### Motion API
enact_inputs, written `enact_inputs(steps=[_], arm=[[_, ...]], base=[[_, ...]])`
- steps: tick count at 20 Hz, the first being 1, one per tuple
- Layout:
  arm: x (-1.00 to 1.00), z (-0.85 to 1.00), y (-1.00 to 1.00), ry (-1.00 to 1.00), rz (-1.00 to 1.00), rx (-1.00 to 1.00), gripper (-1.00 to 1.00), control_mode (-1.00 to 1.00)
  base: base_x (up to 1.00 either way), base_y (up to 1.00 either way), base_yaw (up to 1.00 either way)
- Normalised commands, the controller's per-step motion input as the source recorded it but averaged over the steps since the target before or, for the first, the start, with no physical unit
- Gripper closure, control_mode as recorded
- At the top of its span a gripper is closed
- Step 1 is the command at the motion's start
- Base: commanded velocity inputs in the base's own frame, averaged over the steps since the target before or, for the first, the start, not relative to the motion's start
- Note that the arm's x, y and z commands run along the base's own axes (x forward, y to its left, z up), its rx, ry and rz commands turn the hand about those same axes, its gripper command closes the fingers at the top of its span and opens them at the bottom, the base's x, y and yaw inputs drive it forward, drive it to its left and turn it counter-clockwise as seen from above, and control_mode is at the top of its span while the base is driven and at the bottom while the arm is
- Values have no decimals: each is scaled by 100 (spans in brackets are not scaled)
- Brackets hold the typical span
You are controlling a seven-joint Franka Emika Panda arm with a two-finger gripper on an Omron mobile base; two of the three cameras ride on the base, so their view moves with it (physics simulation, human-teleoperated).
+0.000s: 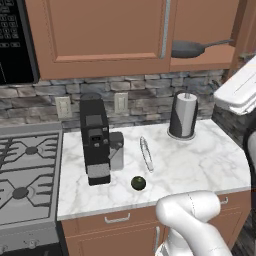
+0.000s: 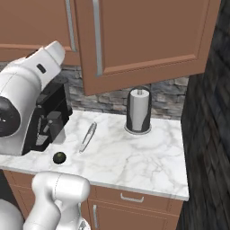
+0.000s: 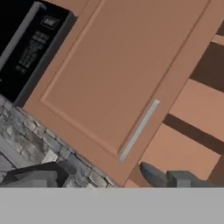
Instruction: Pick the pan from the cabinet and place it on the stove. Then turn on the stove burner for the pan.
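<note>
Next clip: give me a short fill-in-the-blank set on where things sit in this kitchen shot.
1. The dark-grey round frying pan lies on the ____ of the opened reddish-brown wooden wall cabinet.
2. The paper towel roll stands ____ on the white marble counter.
3. The grey gas stove has ____ on its grates.
4. The small dark-green round fruit lies nearest the counter's ____ edge.

Missing: shelf; upright; nothing; front
</note>
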Motion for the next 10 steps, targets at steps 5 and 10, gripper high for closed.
enact_inputs(steps=[5,10], arm=[[29,-1,33,22,-27,-32,-100,-100],[44,-7,3,32,-35,-26,-100,-100]], base=[[0,0,0],[0,0,0]])
